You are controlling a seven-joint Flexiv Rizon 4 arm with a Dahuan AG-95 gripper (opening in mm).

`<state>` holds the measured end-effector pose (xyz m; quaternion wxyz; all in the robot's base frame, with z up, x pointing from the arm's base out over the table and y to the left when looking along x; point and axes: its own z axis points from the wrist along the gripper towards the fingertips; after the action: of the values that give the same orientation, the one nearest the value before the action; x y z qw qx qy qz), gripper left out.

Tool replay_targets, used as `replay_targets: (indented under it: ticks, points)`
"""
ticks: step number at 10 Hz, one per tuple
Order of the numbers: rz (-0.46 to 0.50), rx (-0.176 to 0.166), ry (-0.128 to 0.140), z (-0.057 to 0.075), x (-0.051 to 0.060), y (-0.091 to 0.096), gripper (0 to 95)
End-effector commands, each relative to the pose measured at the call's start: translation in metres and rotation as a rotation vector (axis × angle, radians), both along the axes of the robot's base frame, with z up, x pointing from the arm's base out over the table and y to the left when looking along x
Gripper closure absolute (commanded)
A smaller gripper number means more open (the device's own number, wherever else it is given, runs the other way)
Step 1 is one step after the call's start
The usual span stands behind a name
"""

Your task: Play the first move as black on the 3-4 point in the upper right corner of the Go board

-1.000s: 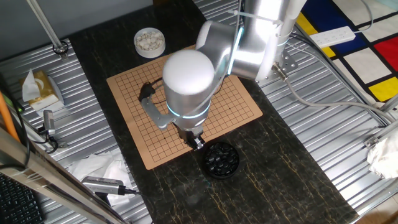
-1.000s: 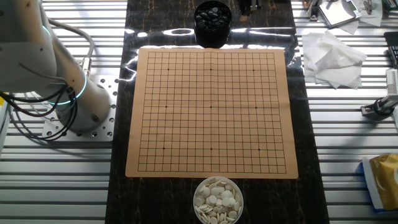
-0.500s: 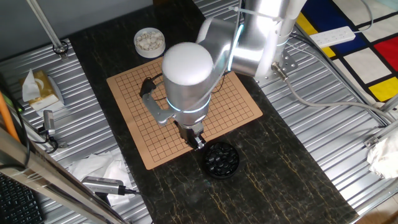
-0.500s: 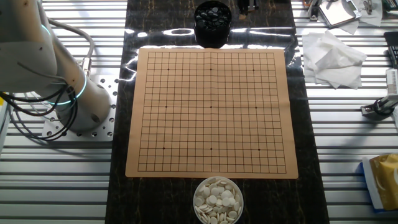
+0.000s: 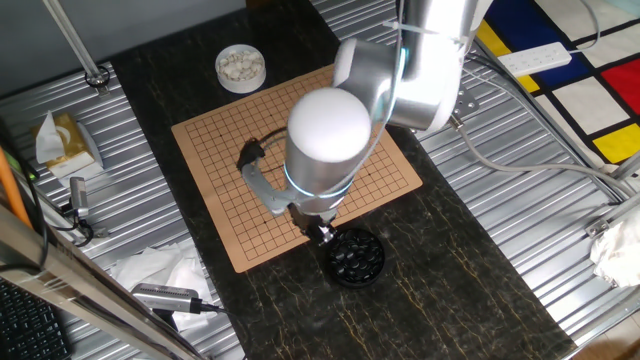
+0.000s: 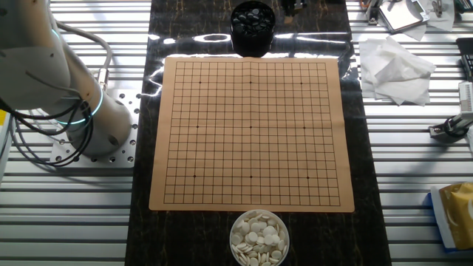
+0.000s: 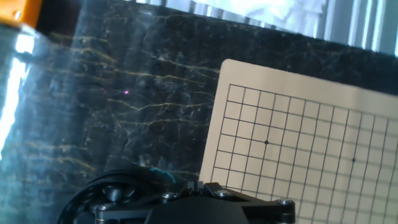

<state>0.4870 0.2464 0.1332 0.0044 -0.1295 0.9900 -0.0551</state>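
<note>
The tan Go board (image 5: 300, 165) lies on the dark table with no stone on any crossing; it also shows in the other fixed view (image 6: 251, 133) and the hand view (image 7: 298, 130). The 3-4 point is an unmarked crossing next to a corner star dot (image 7: 266, 142). The black stones lie piled in the round black bowl (image 5: 355, 258), which also shows in the other fixed view (image 6: 253, 21). My gripper (image 5: 320, 232) hangs low at the board's near edge, just left of that bowl. In the hand view its fingers (image 7: 194, 185) stand close together with nothing seen between them.
A bowl of white stones (image 5: 240, 67) stands beyond the far side of the board, also seen in the other fixed view (image 6: 259, 235). Crumpled white tissue (image 6: 395, 68) and tools lie on the ribbed metal beside the table. The arm's base (image 6: 96, 125) stands beside the board.
The arm's elbow has swung to the right and the gripper has shifted slightly right, closer to the black bowl. The board and bowls have not moved.
</note>
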Motion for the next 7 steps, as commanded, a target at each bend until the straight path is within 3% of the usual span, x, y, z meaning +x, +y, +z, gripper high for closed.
replay_targets:
  ticks: [1, 2, 3, 4, 7]
  points:
    - [0.032, 0.008, 0.008, 0.000, -0.001, 0.000, 95.0]
    - [0.043, 0.009, -0.007, 0.000, -0.001, 0.000, 76.0]
    - [0.041, 0.010, -0.010, 0.000, -0.001, 0.000, 76.0]
    - [0.039, 0.009, -0.009, 0.001, -0.001, 0.002, 57.0]
    - [0.016, 0.017, -0.010, 0.002, -0.002, 0.052, 57.0]
